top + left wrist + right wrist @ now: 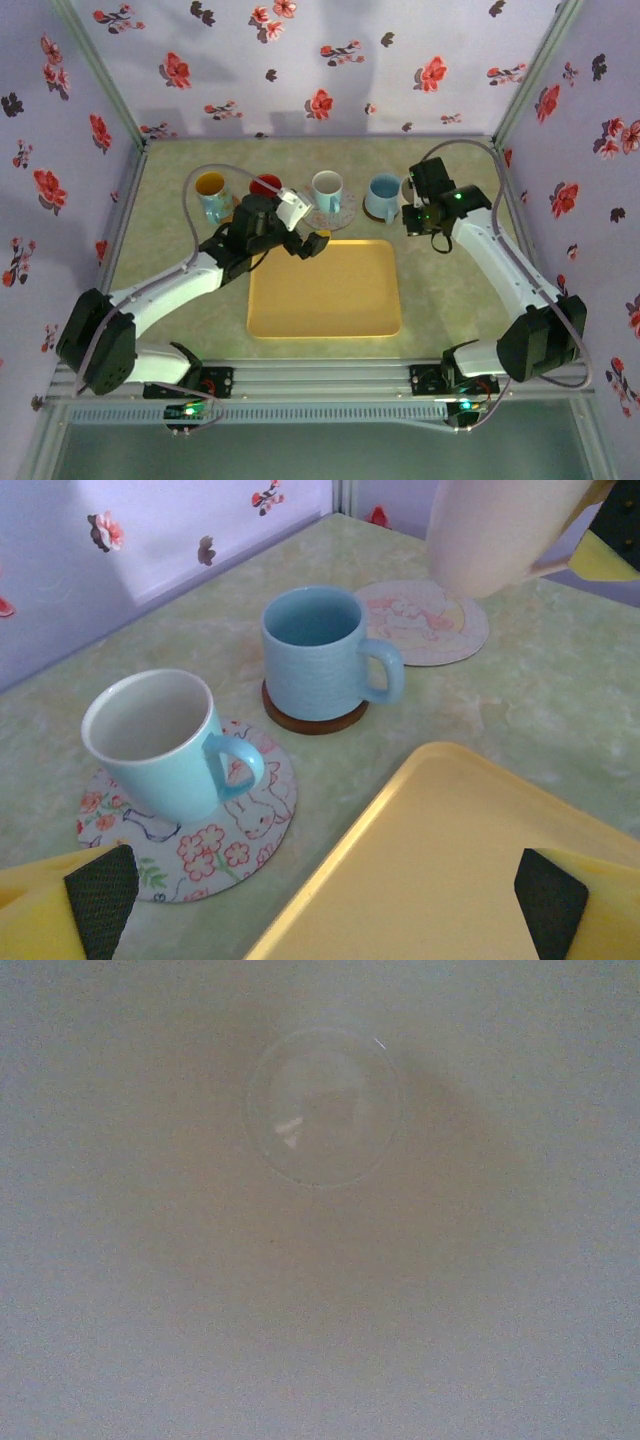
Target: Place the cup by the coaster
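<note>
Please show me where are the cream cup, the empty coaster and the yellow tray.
cream cup (490, 530), left wrist view, on its side wall.
empty coaster (440, 635), left wrist view, on its printed top.
yellow tray (325, 290), top external view, on its bare floor.

Past the smooth yellow plastic tray (450, 870): glossy glazed turquoise cup (160, 750) on a matt printed coaster (215, 845); ribbed matt blue mug (315, 660) on a wood-look disc (310, 723); smooth cream cup (490, 530). Marbled matt bench (560, 680).
</note>
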Tool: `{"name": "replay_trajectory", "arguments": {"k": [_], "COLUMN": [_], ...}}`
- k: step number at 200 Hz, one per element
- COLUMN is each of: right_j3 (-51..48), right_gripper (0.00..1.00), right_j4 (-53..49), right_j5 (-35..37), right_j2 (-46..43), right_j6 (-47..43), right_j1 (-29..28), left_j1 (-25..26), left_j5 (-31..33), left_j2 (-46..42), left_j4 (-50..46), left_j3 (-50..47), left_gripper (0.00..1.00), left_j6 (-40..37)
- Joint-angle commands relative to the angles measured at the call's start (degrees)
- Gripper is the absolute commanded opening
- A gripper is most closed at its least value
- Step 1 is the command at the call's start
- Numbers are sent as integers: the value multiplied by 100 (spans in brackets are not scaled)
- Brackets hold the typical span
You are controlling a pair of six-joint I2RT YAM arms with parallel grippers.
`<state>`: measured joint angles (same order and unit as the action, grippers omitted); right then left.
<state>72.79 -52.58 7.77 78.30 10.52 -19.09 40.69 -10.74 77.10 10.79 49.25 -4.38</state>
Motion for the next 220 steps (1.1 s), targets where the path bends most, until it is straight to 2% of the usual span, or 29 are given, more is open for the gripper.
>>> {"name": "replay_trajectory", "arguments": {"k": [1,93,145,220], "right_j3": [-41,23,316,934], "right_gripper": [0,0,0,0], "right_j4": [188,720,1007,1103], "right_j5": [254,261,53,-101], "right_j2": [-188,735,1618,2637], "right_j6": [151,248,182,-16], "right_j1": [301,1379,1684,1802], "left_j1": [82,239,328,510], "left_j5": [-136,-227,-243,-1], "left_j2": [165,742,1038,1276], "left_j4": [345,512,556,198], "left_j3": [212,492,663,963], "left_gripper": [100,100,100,100], "left_j6": [56,174,194,202]}}
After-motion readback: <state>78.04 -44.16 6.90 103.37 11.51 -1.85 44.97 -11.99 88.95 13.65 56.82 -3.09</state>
